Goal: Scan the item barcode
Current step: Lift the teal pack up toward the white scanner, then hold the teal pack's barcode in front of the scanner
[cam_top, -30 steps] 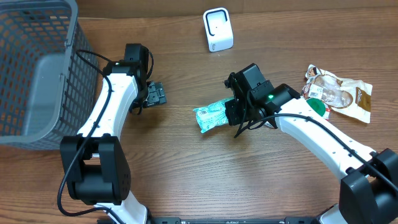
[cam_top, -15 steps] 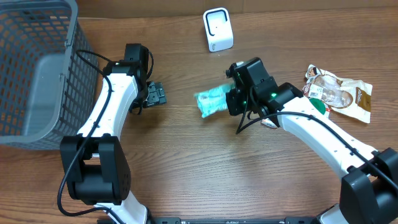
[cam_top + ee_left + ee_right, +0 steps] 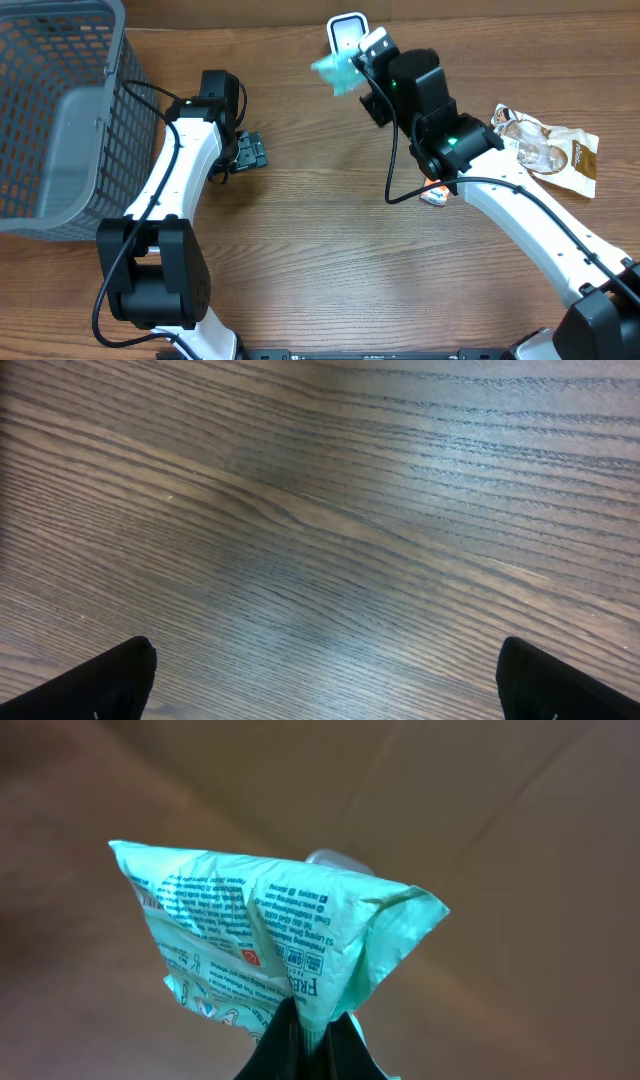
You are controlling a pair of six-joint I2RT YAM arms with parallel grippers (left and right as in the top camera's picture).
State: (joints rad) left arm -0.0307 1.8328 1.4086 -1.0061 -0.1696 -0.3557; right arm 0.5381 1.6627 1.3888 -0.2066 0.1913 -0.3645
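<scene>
Two arms flank the white scanner (image 3: 349, 45) near the worktop's (image 3: 320, 260) far edge. The right jaws are clamped on one edge of the green packet (image 3: 270, 940), held aloft against the scanner's front left corner. The left jaws gape wide over bare wood, well left of the scanner. A broad stretch of wood lies in front of the scanner. The grey basket (image 3: 60, 110) stands far to the scanner's left, and a brown snack bag (image 3: 555, 150) lies to its right.

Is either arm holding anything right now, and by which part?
The right gripper holds the green packet, its jaws pinching it at one end. The left gripper is open and holds nothing.
</scene>
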